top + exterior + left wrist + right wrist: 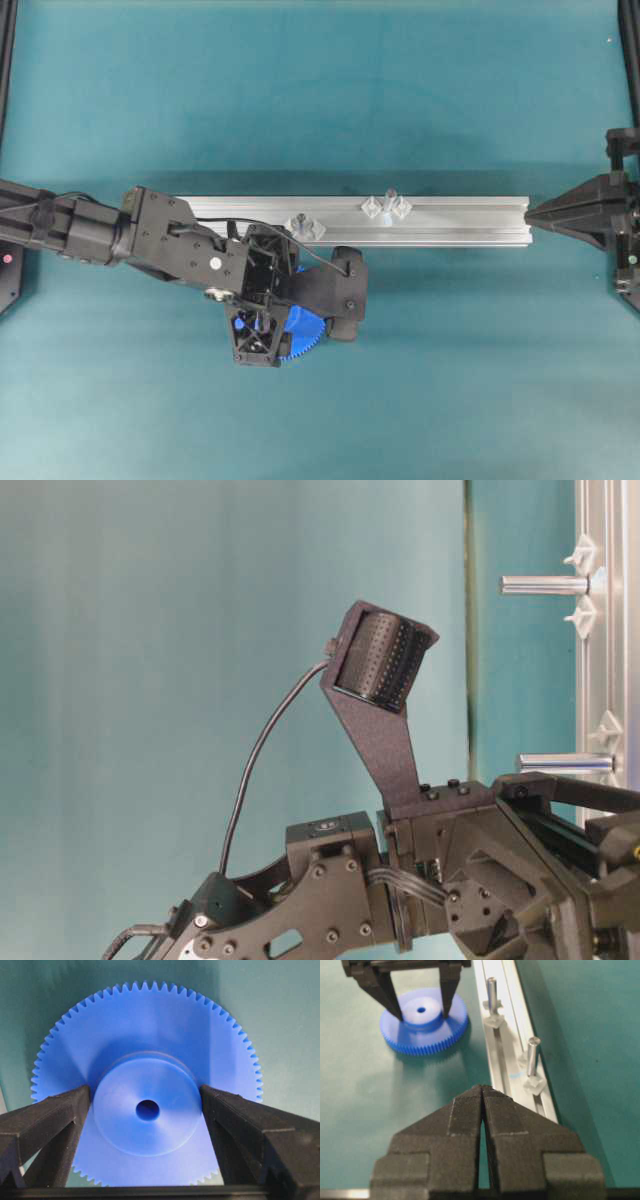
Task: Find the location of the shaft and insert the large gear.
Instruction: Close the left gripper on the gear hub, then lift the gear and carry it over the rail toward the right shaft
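Note:
The large gear [150,1035], a bright blue toothed disc with a raised hub, lies flat on the teal table [320,90] in front of the rail. My left gripper [146,1110] points down over it, open, one finger [75,1105] close against each side of the hub. From above, the left gripper [268,312] hides most of the large gear [305,335]. The shaft [388,200], a pale silvery upright pin between two spaced clear mounts, stands on the rail to the gear's right. My right gripper [483,1089] is shut and empty, pointing along the rail toward the shaft [533,1055].
The aluminium rail [450,235] lies across the middle of the table. A second upright pin [300,225] stands on it just beyond my left wrist. Black frame posts [630,60] stand at the table's far corners.

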`<state>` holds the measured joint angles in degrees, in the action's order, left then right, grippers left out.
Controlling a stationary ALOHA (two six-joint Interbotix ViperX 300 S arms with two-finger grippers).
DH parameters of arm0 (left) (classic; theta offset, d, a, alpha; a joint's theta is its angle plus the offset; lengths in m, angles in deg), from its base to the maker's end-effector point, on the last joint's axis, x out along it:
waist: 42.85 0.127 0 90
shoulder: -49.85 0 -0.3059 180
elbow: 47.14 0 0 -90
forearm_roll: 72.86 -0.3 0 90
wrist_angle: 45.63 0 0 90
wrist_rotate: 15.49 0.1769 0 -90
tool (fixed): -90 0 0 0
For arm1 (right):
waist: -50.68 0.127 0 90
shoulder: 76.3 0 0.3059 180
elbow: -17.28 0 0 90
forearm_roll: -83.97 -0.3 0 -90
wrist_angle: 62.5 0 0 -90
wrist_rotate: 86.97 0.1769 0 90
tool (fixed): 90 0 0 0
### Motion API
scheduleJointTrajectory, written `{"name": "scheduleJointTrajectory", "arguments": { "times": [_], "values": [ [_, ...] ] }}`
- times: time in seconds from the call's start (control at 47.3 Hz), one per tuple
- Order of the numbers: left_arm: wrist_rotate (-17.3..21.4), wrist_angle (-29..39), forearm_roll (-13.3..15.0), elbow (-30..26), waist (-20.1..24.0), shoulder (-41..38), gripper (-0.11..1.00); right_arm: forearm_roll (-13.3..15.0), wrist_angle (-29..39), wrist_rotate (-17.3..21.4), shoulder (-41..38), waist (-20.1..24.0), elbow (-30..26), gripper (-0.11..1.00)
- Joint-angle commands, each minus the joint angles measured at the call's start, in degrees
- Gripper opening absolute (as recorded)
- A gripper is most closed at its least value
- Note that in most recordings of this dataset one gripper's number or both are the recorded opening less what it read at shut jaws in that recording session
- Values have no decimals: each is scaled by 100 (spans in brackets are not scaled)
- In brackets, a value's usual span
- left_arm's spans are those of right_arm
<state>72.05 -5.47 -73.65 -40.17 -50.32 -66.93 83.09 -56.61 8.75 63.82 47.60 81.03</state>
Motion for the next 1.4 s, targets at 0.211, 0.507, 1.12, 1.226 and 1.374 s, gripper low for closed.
{"name": "scheduleJointTrajectory", "arguments": {
  "times": [0.211,0.507,1.12,1.226,1.374],
  "values": [
    [-18,88,-9,-26,-35,-18,90,-18,-35,62,-26,-18,-62,1],
    [-9,158,-9,-44,-26,-9,71,-18,-35,62,-26,-18,-62,1],
    [105,123,-18,-272,-35,35,71,-9,-35,62,-26,-18,-62,1],
    [97,158,-18,-378,-26,62,71,-18,-44,62,-26,-18,-62,1],
    [114,185,-18,-562,-35,141,71,-18,-44,62,-26,-18,-62,1]
  ]
}}
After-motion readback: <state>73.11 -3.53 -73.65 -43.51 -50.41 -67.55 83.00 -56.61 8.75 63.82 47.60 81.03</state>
